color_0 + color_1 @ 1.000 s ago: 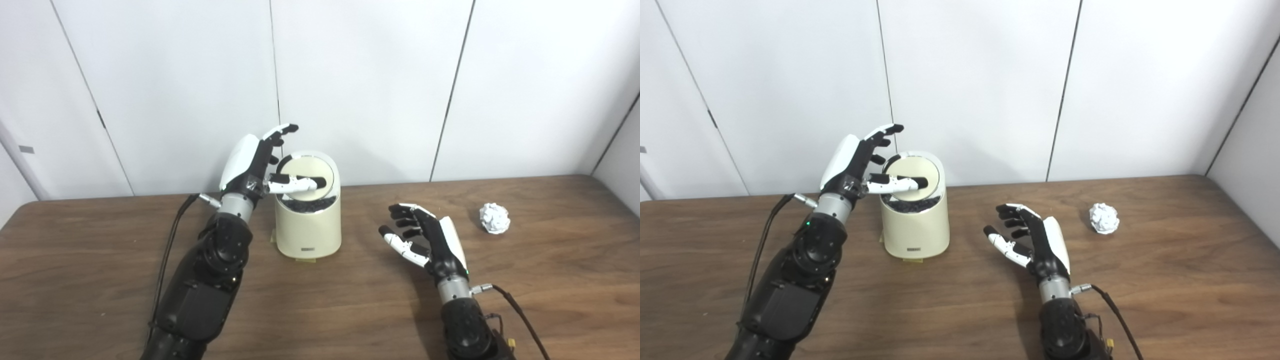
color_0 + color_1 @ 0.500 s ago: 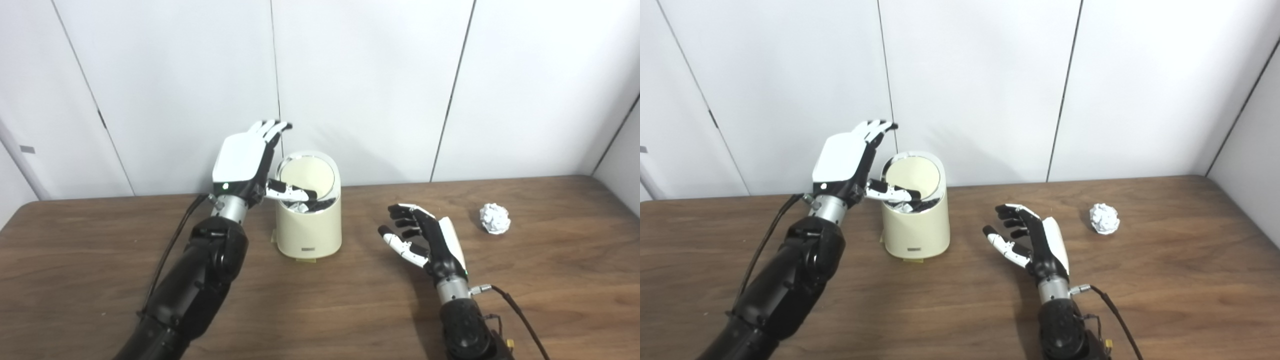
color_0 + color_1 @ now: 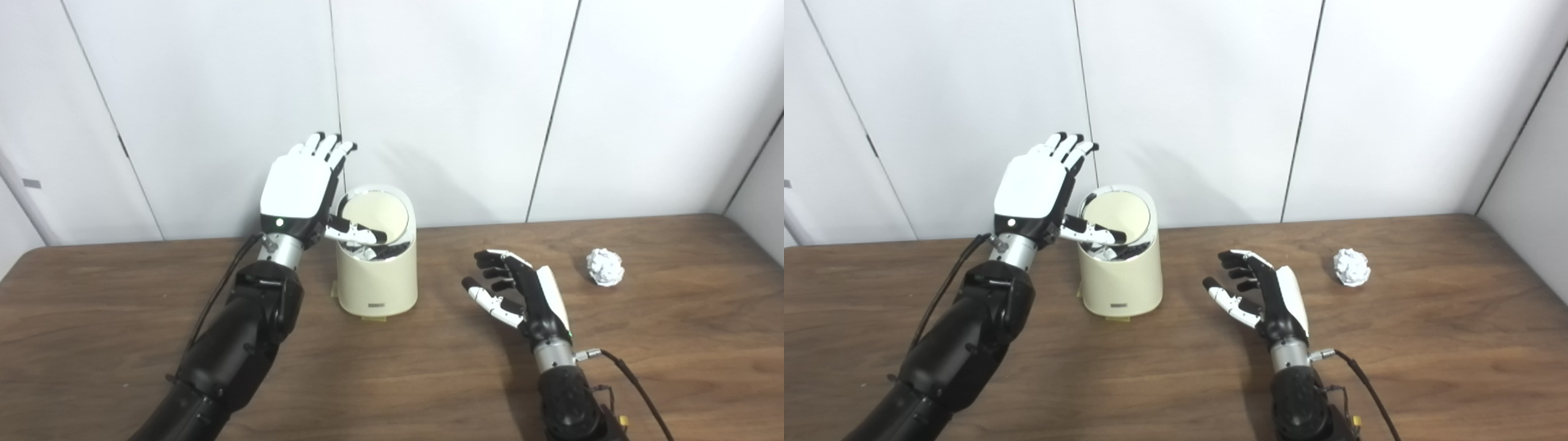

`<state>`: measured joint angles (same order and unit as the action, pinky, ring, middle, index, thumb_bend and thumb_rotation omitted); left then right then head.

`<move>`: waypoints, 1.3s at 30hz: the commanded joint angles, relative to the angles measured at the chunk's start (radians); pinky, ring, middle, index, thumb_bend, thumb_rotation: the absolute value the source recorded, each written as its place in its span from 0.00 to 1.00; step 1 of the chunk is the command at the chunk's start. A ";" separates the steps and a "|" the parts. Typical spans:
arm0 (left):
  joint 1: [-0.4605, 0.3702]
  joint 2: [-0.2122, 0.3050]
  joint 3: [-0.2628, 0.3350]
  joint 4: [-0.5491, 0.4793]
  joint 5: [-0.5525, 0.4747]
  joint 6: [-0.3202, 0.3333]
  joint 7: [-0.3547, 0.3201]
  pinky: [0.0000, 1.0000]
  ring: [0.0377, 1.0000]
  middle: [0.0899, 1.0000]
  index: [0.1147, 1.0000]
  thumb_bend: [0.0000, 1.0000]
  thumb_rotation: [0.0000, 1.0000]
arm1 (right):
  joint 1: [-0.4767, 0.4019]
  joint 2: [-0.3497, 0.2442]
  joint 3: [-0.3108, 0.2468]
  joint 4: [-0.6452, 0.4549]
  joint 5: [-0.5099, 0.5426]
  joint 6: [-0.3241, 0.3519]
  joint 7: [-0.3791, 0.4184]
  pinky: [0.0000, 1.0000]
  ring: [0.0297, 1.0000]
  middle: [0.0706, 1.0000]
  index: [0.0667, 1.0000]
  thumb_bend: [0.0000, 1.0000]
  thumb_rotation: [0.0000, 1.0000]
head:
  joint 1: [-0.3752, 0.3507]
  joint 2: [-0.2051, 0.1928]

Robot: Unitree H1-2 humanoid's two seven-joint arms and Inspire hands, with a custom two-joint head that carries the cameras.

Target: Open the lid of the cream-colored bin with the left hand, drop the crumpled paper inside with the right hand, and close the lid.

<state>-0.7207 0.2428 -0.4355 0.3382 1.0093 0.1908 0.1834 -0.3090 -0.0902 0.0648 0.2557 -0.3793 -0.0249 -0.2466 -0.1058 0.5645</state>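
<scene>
Step in hand: lid-opening. Your left hand (image 3: 300,195), fingers spread, thumb tipping lid (image 3: 375,212) of cream bin (image 3: 378,278). Right hand (image 3: 520,294) open, empty. Crumpled paper (image 3: 605,267) on counter (image 3: 392,367), right; grasp it next

Dark wooden table (image 3: 122,343) with cream-colored bin (image 3: 377,278) and, well apart, crumpled paper (image 3: 605,267).

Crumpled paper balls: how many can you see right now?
1 on the table: the crumpled paper ball lies near the right edge, beyond the open right hand. No paper shows inside the bin; more may be hidden there.
</scene>
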 commanded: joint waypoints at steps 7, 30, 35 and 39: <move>-0.033 0.011 0.026 -0.066 -0.015 0.025 -0.068 0.86 0.95 0.92 0.89 0.85 0.94 | -0.037 -0.004 -0.003 -0.020 -0.003 -0.043 -0.014 0.58 0.67 0.67 0.66 0.31 0.38 | -0.002 -0.001; 0.031 0.013 0.199 -0.295 -0.221 0.030 -0.182 0.74 0.86 0.87 0.86 0.64 0.97 | -0.043 -0.026 -0.004 -0.035 -0.042 -0.035 -0.025 0.56 0.66 0.67 0.67 0.32 0.42 | 0.011 -0.005; 0.093 0.026 0.236 -0.368 -0.224 0.061 -0.182 0.68 0.81 0.83 0.82 0.50 0.51 | -0.063 -0.118 0.060 -0.166 -0.253 0.047 0.009 0.60 0.71 0.76 0.73 0.53 0.37 | 0.006 -0.002; 0.149 0.015 0.288 -0.414 -0.286 0.063 -0.189 0.60 0.74 0.79 0.79 0.60 0.54 | -0.077 -0.179 0.100 -0.297 -0.372 0.197 0.149 0.61 0.78 0.84 0.77 0.83 0.41 | 0.005 0.003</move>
<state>-0.5339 0.2545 -0.1633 -0.0421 0.7378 0.2531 -0.0139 -0.3403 -0.2599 0.1592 0.0085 -0.7205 0.1366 -0.1316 -0.0997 0.5675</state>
